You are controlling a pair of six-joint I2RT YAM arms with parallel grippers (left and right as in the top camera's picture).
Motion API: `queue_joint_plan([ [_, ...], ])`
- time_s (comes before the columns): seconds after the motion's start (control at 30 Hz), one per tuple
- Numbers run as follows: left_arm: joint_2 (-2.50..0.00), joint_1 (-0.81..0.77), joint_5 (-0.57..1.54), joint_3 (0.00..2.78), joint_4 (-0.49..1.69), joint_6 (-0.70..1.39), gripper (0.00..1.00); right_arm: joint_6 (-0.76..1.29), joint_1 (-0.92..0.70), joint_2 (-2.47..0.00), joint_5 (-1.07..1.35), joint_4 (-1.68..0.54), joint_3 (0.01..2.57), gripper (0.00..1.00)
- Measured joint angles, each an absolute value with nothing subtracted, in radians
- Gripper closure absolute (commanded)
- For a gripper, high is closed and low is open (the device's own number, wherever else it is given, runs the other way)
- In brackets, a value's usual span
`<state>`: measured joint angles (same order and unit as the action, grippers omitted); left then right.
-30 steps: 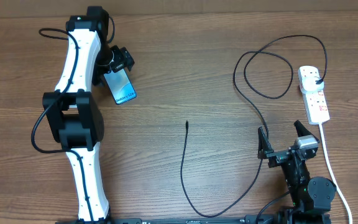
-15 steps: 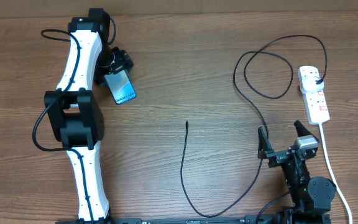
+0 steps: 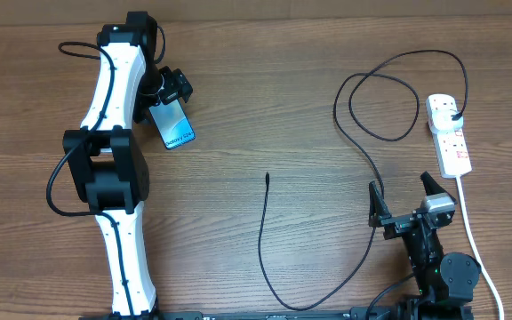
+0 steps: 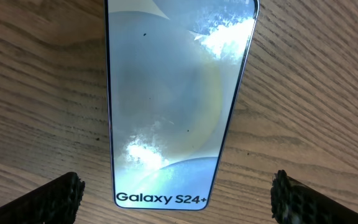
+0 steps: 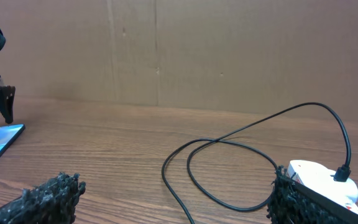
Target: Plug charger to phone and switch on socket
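Note:
The phone (image 3: 176, 124) lies flat on the table at upper left, its light-blue screen up; the left wrist view shows it (image 4: 173, 99) with "Galaxy S24+" text. My left gripper (image 3: 174, 92) is open just above the phone, its fingers (image 4: 176, 196) wide on either side of the phone's end, not touching it. The black charger cable (image 3: 263, 240) runs from its loose tip (image 3: 267, 178) at mid-table, loops right and ends in a plug in the white socket strip (image 3: 449, 133). My right gripper (image 3: 404, 200) is open and empty near the front right, with the cable loop (image 5: 229, 174) ahead of it.
The socket's thick white cord (image 3: 474, 240) runs down the right side past my right arm. A cardboard wall (image 5: 179, 50) stands behind the table. The left arm (image 3: 109, 160) stretches along the left side.

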<state>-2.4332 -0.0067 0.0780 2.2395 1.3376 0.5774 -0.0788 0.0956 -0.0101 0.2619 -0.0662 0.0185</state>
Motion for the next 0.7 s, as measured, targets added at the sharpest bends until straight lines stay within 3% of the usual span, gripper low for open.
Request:
queue_joint_plan([
  [0.7,-2.433,-0.007,0.077,2.239,1.307,0.577,0.00,-0.079,0.096,-0.010,0.262,-0.067,0.019,0.00],
])
